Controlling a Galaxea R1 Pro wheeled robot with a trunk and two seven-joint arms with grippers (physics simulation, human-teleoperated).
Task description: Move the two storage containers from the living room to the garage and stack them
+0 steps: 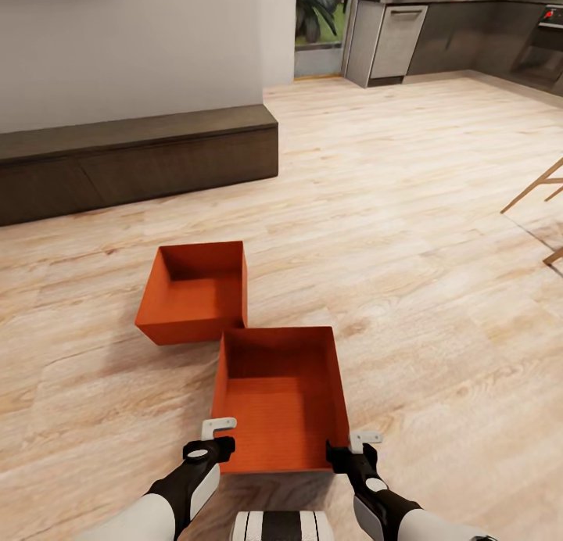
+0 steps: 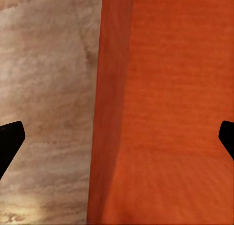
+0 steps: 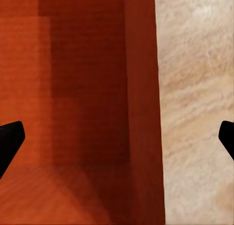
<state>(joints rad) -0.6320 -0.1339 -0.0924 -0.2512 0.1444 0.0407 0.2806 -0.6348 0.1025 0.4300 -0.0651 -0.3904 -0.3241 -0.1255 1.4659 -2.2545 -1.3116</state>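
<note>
Near container (image 1: 281, 404) — long axis robot-to-cabinet

A home: wood-plank floor (image 1: 407, 213), low living-room cabinet (image 1: 133, 162), open kitchen units (image 1: 469, 37) beyond.

Light wood-plank flooring (image 1: 407, 236) is seen thruout. 2 storage containers (image 1: 195, 291) (image 1: 281, 400) are set on it, corners touching.

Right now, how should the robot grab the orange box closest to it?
By its two long side walls, one gripper on each, coming down from above. The near box is open on top with thin upright walls. The left gripper and right gripper are open above those walls; in each wrist view a wall sits between the fingers, ready to pinch.
</note>
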